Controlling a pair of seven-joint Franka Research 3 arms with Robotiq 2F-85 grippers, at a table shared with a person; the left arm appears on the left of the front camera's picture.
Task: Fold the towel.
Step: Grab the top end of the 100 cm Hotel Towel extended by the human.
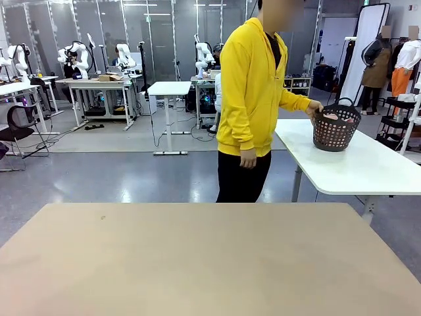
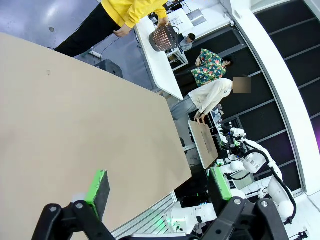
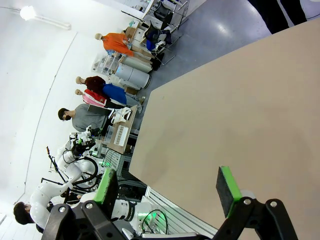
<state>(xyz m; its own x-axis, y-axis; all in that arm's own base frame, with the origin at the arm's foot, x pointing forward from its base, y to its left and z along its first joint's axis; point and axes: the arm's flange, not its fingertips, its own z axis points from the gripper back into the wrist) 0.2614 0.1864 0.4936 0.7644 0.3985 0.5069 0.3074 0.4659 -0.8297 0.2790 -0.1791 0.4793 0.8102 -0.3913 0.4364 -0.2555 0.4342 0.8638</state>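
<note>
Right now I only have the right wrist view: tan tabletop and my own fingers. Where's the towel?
Observer: The towel sits in a black basket on the white side table, far right in the front view.
Operator: Anyone handling it?
Observer: A person in a yellow hoodie stands at the far side of our table, one hand on the basket's rim.
Operator: Left arm state?
Observer: The left gripper is open near the tan table edge, holding nothing.
</note>
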